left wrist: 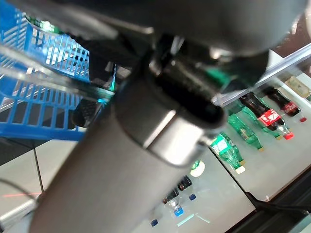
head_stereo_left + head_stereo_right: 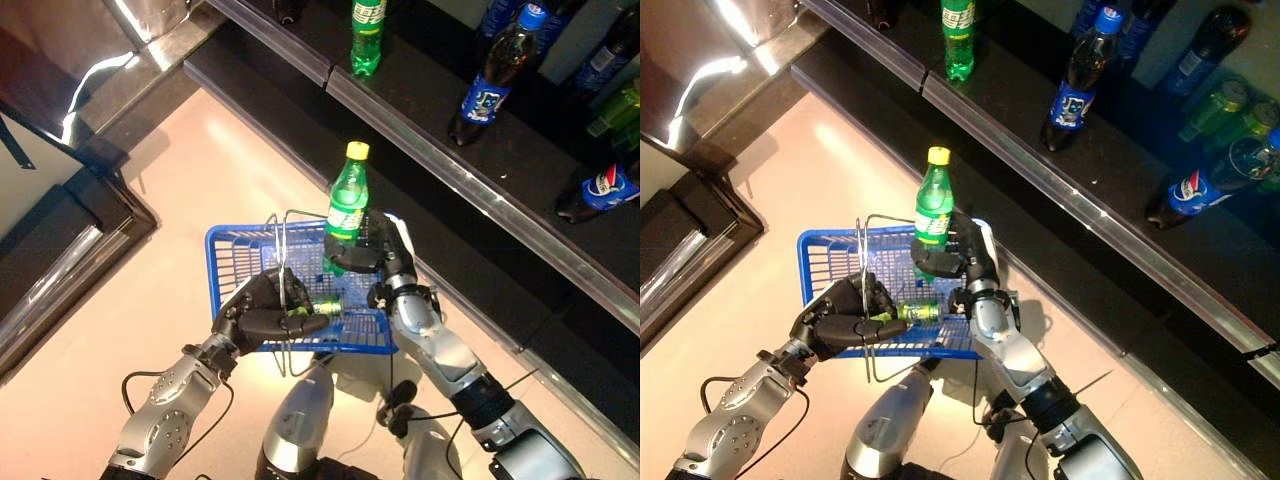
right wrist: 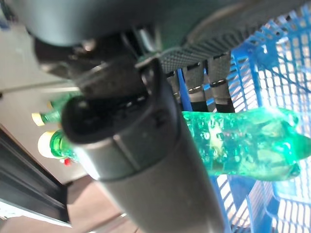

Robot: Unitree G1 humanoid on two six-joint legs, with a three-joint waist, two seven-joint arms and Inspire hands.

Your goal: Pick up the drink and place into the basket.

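Observation:
My right hand [image 2: 372, 250] is shut on a green drink bottle [image 2: 347, 205] with a yellow cap, held upright above the right side of the blue wire basket [image 2: 235, 255]. In the right wrist view the green bottle [image 3: 243, 141] runs across the fingers [image 3: 204, 82], with blue mesh behind it. Curled round the basket's metal handle [image 2: 285, 255], my left hand [image 2: 265, 308] carries the basket. A small green thing [image 2: 325, 306] lies inside the basket by that hand.
A dark shelf [image 2: 440, 150] with a metal front rail runs along the right, holding a green bottle [image 2: 367, 38], a blue-labelled dark bottle [image 2: 495, 80] and others [image 2: 600, 190]. Pale floor [image 2: 200, 170] lies left of the basket. A dark cabinet [image 2: 50, 230] stands at far left.

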